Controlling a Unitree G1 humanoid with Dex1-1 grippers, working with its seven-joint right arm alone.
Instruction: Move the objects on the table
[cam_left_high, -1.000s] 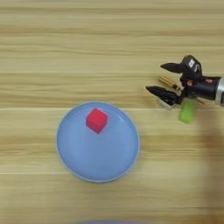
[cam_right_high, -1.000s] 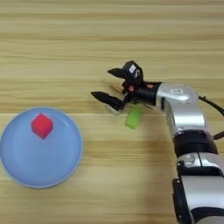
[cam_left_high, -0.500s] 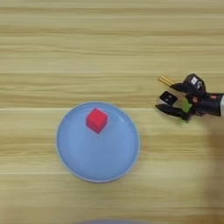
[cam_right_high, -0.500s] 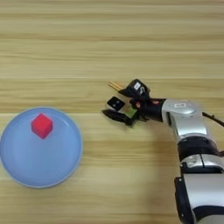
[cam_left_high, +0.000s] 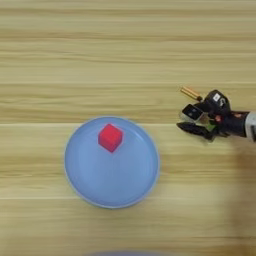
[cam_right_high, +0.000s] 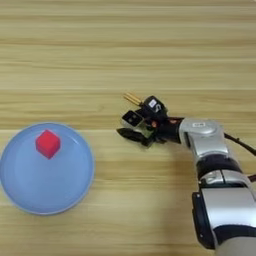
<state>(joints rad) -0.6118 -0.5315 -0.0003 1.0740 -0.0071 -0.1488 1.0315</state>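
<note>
A red cube (cam_left_high: 110, 137) rests on the round blue plate (cam_left_high: 125, 185). To the right, my right gripper (cam_right_high: 131, 125) is low over the table (cam_left_high: 75, 60) and stands open. The white cube with a black square face (cam_right_high: 132, 119) sits between its fingers, just above the lower black finger (cam_right_high: 130, 134). The upper finger is mostly hidden behind the cube. Only a sliver of the lime-green bar (cam_right_high: 148, 131) shows, under the gripper's body. Whether a finger touches the cube I cannot tell.
A thin brass-tipped stick (cam_left_high: 191, 93) lies just beyond the gripper, slanting up to the left. The silver forearm (cam_right_high: 202, 135) comes in from the right and bends down along the right side.
The gripper has dropped lower and its fingers have narrowed, now covering most of the green bar. The white cube, green bar, red cube and plate have stayed put.
</note>
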